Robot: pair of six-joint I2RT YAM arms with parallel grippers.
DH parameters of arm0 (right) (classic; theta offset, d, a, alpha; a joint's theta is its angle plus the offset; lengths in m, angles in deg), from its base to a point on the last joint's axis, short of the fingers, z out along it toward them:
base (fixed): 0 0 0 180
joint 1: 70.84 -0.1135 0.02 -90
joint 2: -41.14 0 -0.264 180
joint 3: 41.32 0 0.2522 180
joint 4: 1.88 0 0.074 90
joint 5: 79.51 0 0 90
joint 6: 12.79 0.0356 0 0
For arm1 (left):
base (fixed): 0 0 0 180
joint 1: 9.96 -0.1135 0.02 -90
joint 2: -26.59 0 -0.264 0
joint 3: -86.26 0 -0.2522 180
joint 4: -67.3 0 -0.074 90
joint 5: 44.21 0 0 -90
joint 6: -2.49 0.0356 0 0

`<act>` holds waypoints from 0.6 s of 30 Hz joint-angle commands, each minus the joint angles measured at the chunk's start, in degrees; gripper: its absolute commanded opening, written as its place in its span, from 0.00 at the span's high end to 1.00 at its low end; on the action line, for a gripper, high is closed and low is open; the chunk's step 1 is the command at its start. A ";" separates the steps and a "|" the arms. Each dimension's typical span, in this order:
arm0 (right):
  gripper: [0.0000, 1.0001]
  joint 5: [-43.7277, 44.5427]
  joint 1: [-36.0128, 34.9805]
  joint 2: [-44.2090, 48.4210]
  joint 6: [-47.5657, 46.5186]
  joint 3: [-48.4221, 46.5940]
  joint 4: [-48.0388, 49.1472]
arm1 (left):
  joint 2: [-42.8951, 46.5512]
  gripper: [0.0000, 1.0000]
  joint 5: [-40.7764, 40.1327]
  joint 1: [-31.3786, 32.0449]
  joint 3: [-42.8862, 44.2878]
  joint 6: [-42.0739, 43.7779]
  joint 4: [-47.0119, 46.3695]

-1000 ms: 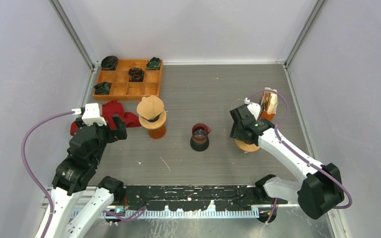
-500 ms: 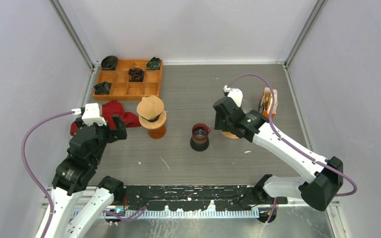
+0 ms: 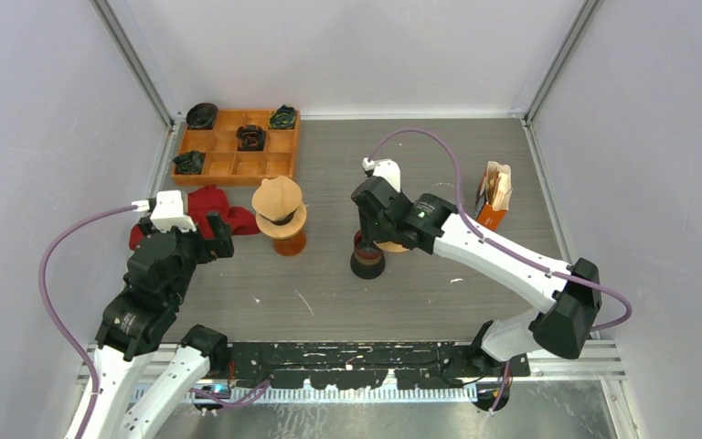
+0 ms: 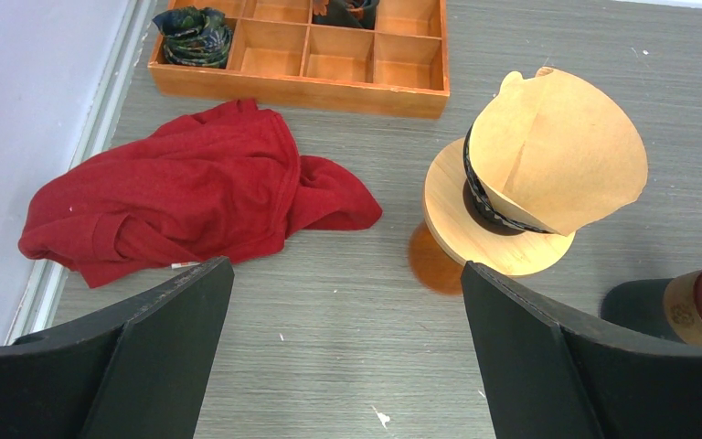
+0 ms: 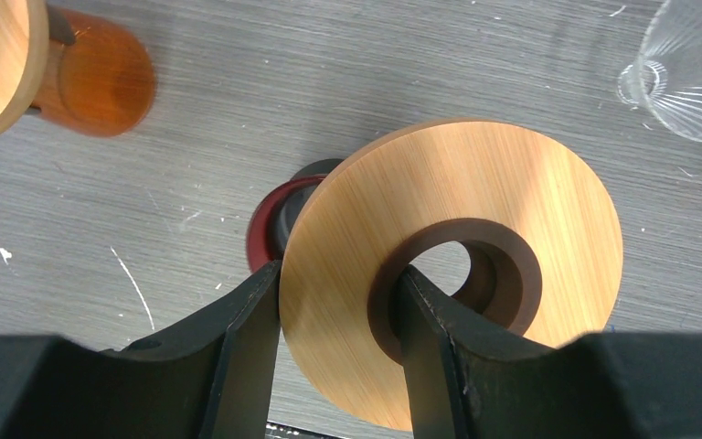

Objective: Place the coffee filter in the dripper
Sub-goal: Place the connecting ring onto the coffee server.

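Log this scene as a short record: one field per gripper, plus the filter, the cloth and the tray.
left gripper: open, empty, near the red cloth
right gripper: shut on the wooden disc, held over the red-rimmed cup
paper filter: sitting in the dripper on the amber cup
red cloth: crumpled, beside the tray
tray: wooden, dark bundles in some compartments

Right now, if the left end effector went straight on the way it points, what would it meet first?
Most likely the back wall, passing over the table and the wooden tray. The open left end effector points nearly level, well above the table, though depth is unclear.
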 commanded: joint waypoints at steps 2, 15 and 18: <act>0.61 -1.17 -2.01 -2.11 -1.50 -4.82 0.66 | 0.44 0.01 -0.30 -0.40 0.22 -0.02 -3.54; 0.60 -3.03 -4.20 -8.80 -2.01 -6.86 1.52 | 0.61 0.01 -0.31 -0.40 0.14 -0.03 -3.54; 0.60 -2.76 -4.44 -9.70 -2.21 -6.98 1.62 | 0.57 0.01 -0.28 -0.36 0.14 -0.03 -3.54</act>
